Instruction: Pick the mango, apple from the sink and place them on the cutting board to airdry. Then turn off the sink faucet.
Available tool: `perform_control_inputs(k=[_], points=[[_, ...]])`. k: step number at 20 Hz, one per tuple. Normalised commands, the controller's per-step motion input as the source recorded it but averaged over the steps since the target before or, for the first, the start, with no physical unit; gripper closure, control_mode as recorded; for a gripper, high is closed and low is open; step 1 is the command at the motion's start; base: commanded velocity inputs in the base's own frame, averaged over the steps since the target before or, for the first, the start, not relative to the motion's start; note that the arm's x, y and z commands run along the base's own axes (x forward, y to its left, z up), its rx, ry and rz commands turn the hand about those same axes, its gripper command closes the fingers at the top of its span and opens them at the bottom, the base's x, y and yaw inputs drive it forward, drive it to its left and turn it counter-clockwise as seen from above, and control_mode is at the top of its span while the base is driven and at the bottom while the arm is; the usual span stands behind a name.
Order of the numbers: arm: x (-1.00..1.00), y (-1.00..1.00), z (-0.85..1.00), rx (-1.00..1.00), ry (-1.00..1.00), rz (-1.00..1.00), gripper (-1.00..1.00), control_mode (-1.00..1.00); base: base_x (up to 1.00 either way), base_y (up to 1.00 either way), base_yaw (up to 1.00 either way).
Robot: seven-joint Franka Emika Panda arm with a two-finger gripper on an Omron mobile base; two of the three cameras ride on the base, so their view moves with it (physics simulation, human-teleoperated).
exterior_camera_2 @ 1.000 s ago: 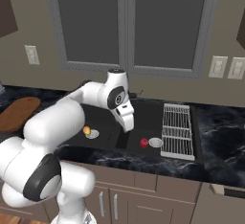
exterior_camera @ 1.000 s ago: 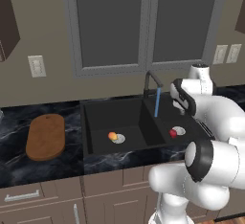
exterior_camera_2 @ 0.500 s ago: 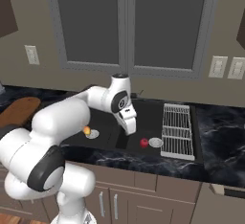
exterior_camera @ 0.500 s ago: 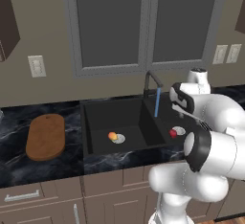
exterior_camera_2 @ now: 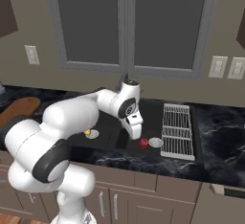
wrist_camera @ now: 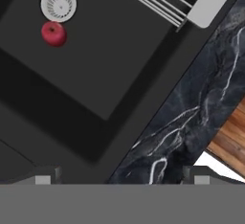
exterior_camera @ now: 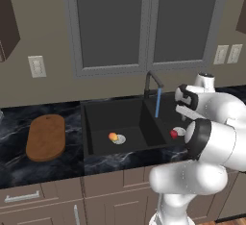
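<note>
Moved: since a second back I've swung the arm further right along the sink (exterior_camera: 96, 123) and dipped the hand lower, so it now hangs over the right basin; fruit and board haven't budged.
Pincer: gripper (exterior_camera_2: 135, 131) jaws spread wide, nothing between them, pointing down into the right basin. In the hand view the two tips sit far apart at the bottom (wrist_camera: 122, 180).
Apple: apple (wrist_camera: 54, 33) lies on the right basin floor, touching the round drain (wrist_camera: 59, 4). From the right base view it's just beside and below my fingers (exterior_camera_2: 144, 143), so not lined up under them yet, I reckon.
Rack: grey wire rack (exterior_camera_2: 178, 129) over the far right end of the sink, beside the drain.
Faucet: sink faucet (exterior_camera: 152, 83) behind the divider between the basins, blue stream running down from it (exterior_camera: 157, 103). Needs shutting off later.
Mango: mango (exterior_camera: 112, 136) in the left basin, right by that basin's drain, well apart from the hand.
Board: cutting board (exterior_camera: 45, 136) on the counter left of the sink, nothing on it.
What it means: looks like I'm going for the apple first. Both fruits left to carry over.
</note>
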Motion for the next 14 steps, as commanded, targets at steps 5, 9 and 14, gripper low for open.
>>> perform_control_inputs(k=[5, 9, 14], points=[[0.16, -0.04, -0.2, 0.05, 0.0, -0.06, -1.0, -1.0, 0.0, 0.0, 0.0], [0.19, -0.01, -0.24, 0.02, 0.01, -0.04, -1.0, -1.0, 0.0, 0.0, 0.0], [0.23, -0.02, -0.29, 0.01, 0.03, -0.03, -1.0, -1.0, 0.0, 0.0, 0.0]])
